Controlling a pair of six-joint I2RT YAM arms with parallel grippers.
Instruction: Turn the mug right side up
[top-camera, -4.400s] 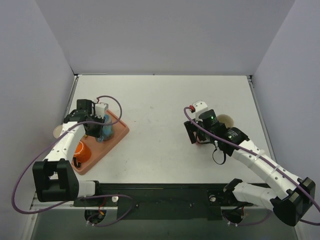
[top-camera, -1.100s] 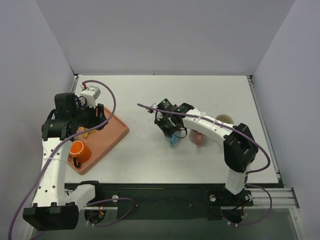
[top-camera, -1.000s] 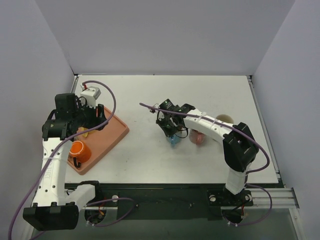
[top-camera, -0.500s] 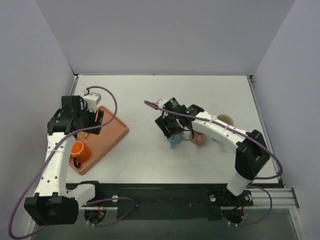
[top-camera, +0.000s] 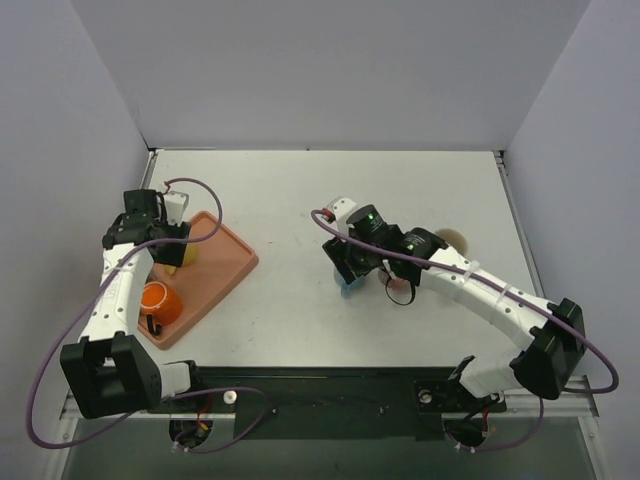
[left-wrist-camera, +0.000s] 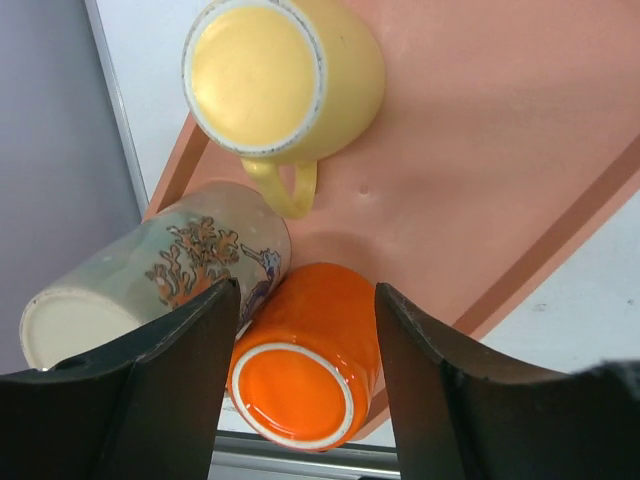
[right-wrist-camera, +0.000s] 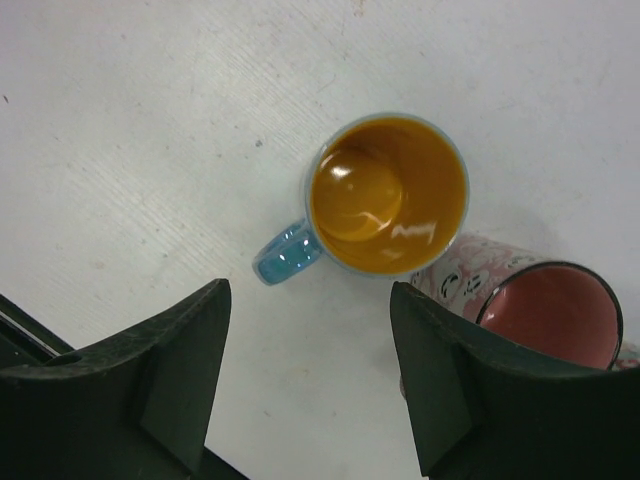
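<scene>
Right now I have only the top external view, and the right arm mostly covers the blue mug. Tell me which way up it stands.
Observer: Right wrist view: the blue mug stands mouth up, its amber inside showing.
Operator: Report the grip.
Observer: The right gripper is open above it, holding nothing.
Operator: Now the left side.
Observer: Left wrist view: the yellow mug and orange mug both show their bases, so upside down.

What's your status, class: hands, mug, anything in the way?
Right hand open over blue mug, upright. Left hand open over orange mug, bottom up on tray. Pink mug close beside blue one.
</scene>
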